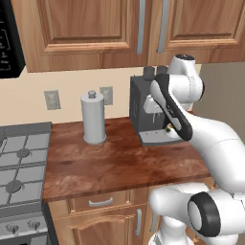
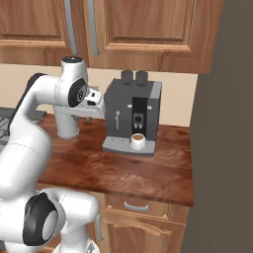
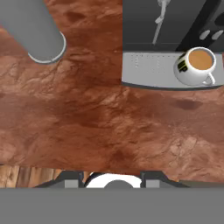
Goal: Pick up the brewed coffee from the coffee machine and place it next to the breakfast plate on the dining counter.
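We see the brewed coffee (image 3: 197, 65) — a small white mug with dark side markings, upright, light-brown coffee inside — resting on the grey drip tray of the coffee machine (image 2: 132, 111), under its spout.

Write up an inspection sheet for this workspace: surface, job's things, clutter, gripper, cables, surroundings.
Surface: reddish-brown wooden counter, bare in front of the machine.
Job's things: mug of light-brown coffee stands upright on the drip tray of the coffee machine, under the spout; handle seen in the hand view; untouched.
Clutter: grey paper-towel holder left of the machine, apart from it.
Gripper: above the counter, left of the machine, pointing down; holds nothing; jaw state not clear.
Cables: nothing seen.
Surroundings: wooden wall cabinets, two wall outlets, stove at the left, drawers below.
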Tool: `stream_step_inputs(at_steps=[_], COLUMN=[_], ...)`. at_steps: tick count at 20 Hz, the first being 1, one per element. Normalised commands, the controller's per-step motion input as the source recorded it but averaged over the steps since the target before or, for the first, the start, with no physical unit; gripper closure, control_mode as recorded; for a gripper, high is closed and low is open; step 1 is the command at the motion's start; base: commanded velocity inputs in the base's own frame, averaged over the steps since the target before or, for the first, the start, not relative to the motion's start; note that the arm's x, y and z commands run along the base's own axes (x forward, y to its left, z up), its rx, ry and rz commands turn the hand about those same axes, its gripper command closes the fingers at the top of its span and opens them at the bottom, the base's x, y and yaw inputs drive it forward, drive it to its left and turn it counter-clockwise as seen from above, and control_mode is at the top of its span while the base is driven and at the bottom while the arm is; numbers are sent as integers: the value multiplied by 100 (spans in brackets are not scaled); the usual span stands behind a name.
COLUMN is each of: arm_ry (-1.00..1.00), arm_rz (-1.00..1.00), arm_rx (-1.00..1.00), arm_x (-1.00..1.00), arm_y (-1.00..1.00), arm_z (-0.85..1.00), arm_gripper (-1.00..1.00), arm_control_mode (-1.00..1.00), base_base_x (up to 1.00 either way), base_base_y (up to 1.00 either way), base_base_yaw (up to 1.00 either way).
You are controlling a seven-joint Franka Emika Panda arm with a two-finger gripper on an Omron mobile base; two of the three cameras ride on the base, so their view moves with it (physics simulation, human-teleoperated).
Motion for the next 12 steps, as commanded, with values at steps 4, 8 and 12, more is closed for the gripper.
stream_step_inputs(at_steps=[4,8,12], arm_ry=[-12,-31,-21], arm_rz=[12,26,25], arm_rx=[0,0,0], arm_x=[-14,-36,-14], arm_y=[0,-26,-35], arm_z=[-11,-18,-9], arm_gripper=[-100,-100,-100], arm_control_mode=[-100,-100,-100], base_base_x=[0,0,0], base_base_y=[0,0,0], base_base_yaw=[0,0,0])
